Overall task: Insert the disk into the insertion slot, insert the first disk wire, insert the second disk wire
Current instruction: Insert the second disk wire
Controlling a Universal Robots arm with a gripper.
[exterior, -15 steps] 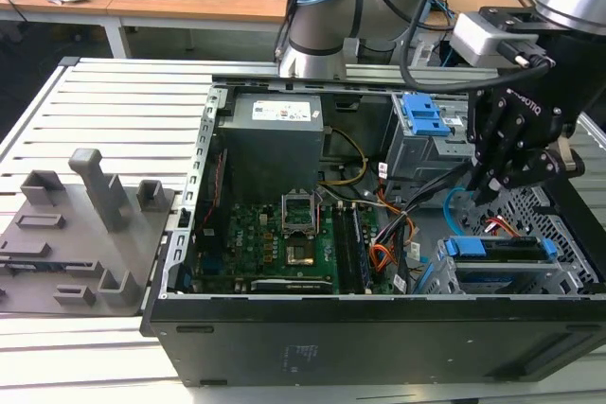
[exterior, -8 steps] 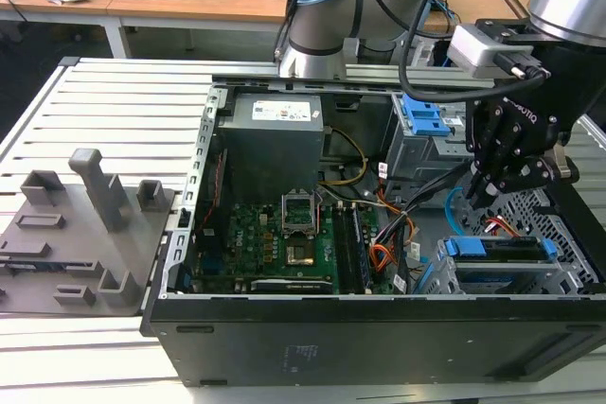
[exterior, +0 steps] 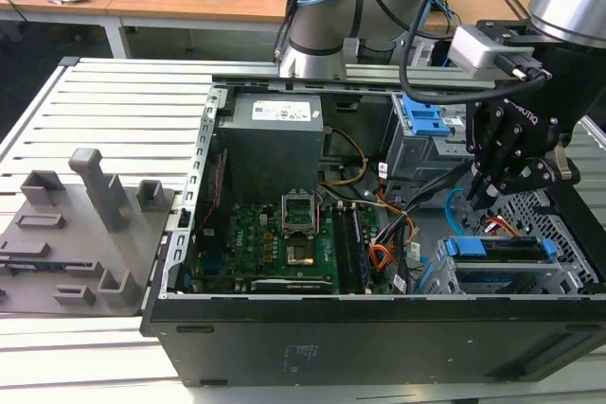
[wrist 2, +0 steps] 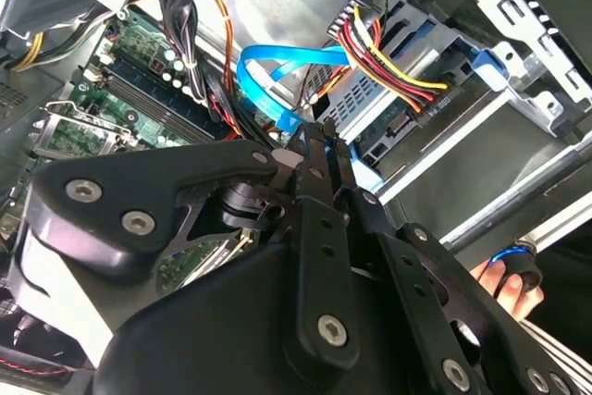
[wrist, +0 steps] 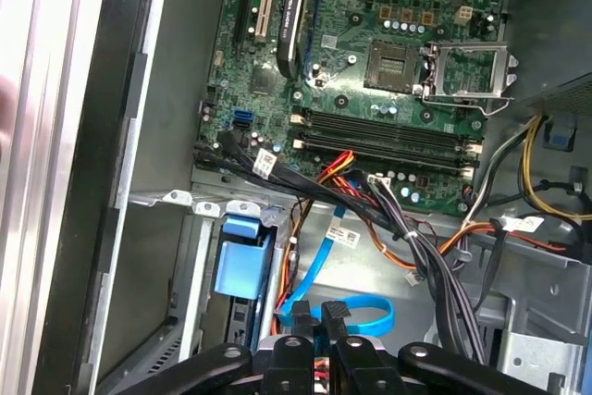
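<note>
Black case (exterior: 379,336): lies flat on slatted counter (exterior: 114,101), upper side open, rim all round, near wall solid.
Pincer (wrist: 316,314): black, dips inside case at exterior view's right, just above the drive bay; fingers (wrist 2: 314,182) clenched on blue wire (wrist 2: 264,90), which shows on both sides of the tips.
Disk (exterior: 502,251): silver drive in blue caddy, seated in the insertion slot (exterior: 566,273) at case's near corner.
Open room: strip of bare case floor betw. motherboard (exterior: 265,243) and bay, crossed by black and orange wire bundles; tight.
Power lead (wrist 2: 388,57): red-yellow-black strands end in black plug at disk's back; plugged or not, can't tell.
Cage (exterior: 417,153): taller, grey, w/ blue bracket (exterior: 423,118), just behind pincer.
Grey box (exterior: 270,144): fills far part of case, next to motherboard.
Plate (exterior: 66,253): grey, w/ upright blocks, on counter just beside case at exterior view's left.
</note>
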